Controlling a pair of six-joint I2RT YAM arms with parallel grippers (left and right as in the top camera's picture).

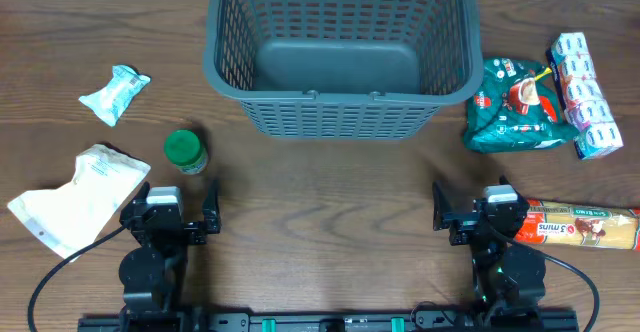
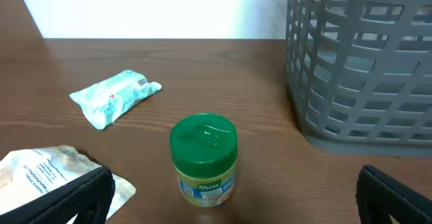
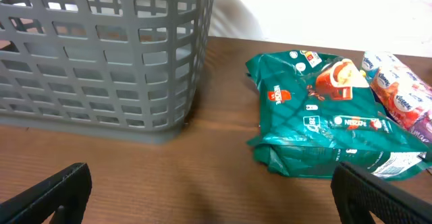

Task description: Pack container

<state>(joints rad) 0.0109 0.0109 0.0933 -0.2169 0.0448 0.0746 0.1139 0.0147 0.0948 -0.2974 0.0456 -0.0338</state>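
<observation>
**While both jaws stand spread, the basket sits upright at the far middle of the bench**

Where the bench [image 1: 320, 222] begins on the left, a crumpled white pouch [image 1: 75, 194] lies flat. A pale blue-green packet [image 1: 115, 92] rests farther back. Just right of the pouch stands a small jar with a green lid [image 1: 185, 152], upright. The left gripper [image 1: 176, 206] sits just in front of the jar at the near edge, its jaws spread wide and holding nothing.

The container [image 1: 340, 117] fills the far middle. It stands on its solid base with its mouth facing up, and its long axis runs left to right across the bench, one long lattice wall facing the arms.

The right gripper [image 1: 472, 206] has its jaws likewise spread and bare. Right of the container lies a green snack bag [image 1: 512, 110], touching a pack of tissues [image 1: 585, 97]. A red-and-tan tube package [image 1: 585, 229] lies beside the right gripper.
</observation>
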